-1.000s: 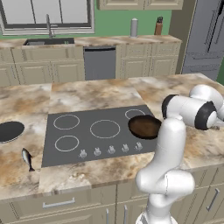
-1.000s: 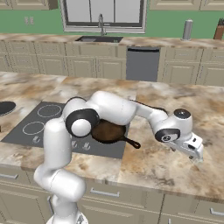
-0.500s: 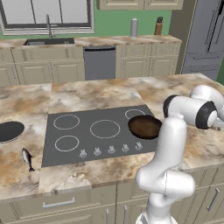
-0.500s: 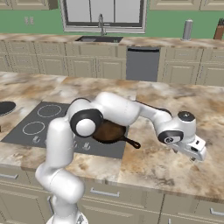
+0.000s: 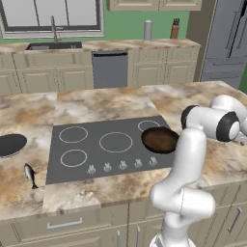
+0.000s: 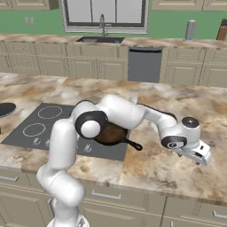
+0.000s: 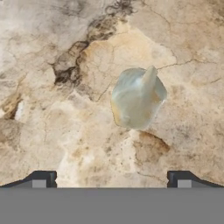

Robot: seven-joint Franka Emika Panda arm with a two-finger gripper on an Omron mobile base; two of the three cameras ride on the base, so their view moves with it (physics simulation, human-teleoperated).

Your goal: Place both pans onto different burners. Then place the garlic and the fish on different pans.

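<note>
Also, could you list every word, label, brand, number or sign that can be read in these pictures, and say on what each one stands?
None: no readable text in any view.
Cooktop: white burner rings, no lettering.
Knobs: any markings are too small to tell.
Garlic, brown pan, fish: no labels.

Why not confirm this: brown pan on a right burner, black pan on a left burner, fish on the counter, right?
Wrong on the black pan: the left base view shows it on the counter, left of the cooktop. The brown pan does sit on a right burner, and the fish lies on the counter.
</note>
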